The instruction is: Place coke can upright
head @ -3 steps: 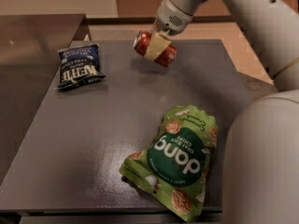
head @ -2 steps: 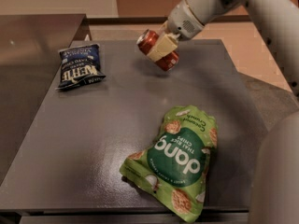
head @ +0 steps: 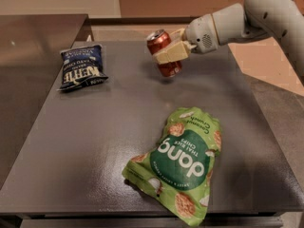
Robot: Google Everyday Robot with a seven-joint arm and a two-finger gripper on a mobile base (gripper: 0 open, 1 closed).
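1. The dark grey table (head: 95,141) fills most of the view, and everything else lies on or above it.
2. The white arm (head: 266,13) comes in from the upper right corner. It bends down and stretches leftward over the far edge of the table, with its rounded wrist section pointing at the middle of the far side.
3. The green chip bag (head: 183,163) lies flat near the front edge, right of centre, with its printed face up and one corner close to the table's front rim.
4. The dark blue chip bag (head: 81,68) lies flat at the far left of the table, well apart from the green bag and the arm.
5. The gripper (head: 165,46) sits at the arm's left end, above the far middle of the table. It is turned sideways so that its pale fingers (head: 172,53) reach left. They are clamped on the can's middle: one crosses the front of the can and the other shows behind it near the top.
6. The coke can (head: 159,39) is held between those fingers. It is nearly upright, silver top up, leaning a little to the left. Its lower end hangs close over the table above a small shadow, and whether it touches the surface cannot be told.
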